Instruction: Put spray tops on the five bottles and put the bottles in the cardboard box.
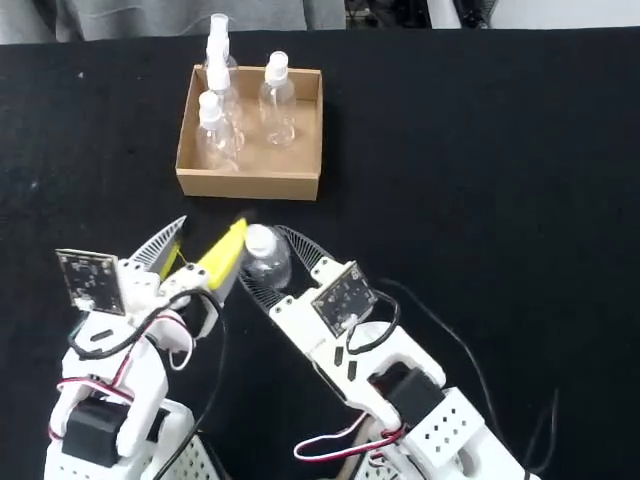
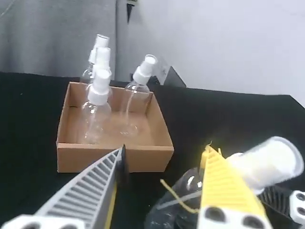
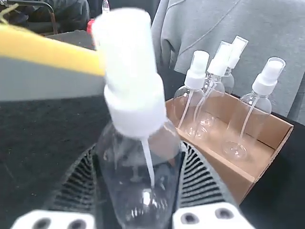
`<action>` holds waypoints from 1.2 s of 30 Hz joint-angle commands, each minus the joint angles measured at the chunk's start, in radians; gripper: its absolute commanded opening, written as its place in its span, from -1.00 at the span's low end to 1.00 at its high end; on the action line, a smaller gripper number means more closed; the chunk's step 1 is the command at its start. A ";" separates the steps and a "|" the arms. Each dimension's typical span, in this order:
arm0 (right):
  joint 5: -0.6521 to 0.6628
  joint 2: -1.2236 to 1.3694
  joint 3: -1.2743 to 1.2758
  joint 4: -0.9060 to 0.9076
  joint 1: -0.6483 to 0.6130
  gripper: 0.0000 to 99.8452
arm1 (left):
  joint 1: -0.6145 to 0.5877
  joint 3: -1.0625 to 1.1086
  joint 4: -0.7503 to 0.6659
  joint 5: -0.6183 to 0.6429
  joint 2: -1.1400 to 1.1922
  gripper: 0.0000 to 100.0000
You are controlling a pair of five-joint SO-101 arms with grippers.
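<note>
1. A clear bottle (image 1: 268,265) is held well above the black bench (image 1: 480,150), a short way in front of the cardboard box (image 1: 250,185) and between the 2 arms.
2. The bottle's long axis is seen to be clearly tilted, with its white spray top (image 1: 258,238) uppermost and its base pointing down.
3. The bottle's body is clamped between the black ribbed jaws of the right gripper (image 1: 262,255), which are closed against its 2 sides.
4. The jaws of the left gripper (image 1: 212,222) are spread wide and nothing is held between them.
5. The outer side of the left gripper's yellow jaw is pressed against the spray top; the grey jaw is kept well apart from the bottle.
6. 4 other bottles (image 1: 277,105) are found upright at the box, each fitted with a spray top pointing up.
7. 3 of them are seen inside the box; whether the farthest is inside or just behind the far wall cannot be told.
</note>
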 commanded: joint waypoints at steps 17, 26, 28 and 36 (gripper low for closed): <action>-0.006 -0.024 -0.002 -0.028 0.018 -0.97 | -0.058 -0.022 -0.005 -0.012 0.002 -0.52; -0.006 -0.024 -0.001 -0.026 0.020 -0.97 | -0.208 -0.012 -0.035 -0.021 0.002 -0.52; -0.006 -0.024 -0.001 -0.026 0.020 -0.97 | -0.252 -0.004 -0.034 -0.021 0.002 -0.52; -0.006 -0.024 -0.001 -0.026 0.020 -0.97 | -0.412 0.105 -0.041 -0.023 0.002 -0.52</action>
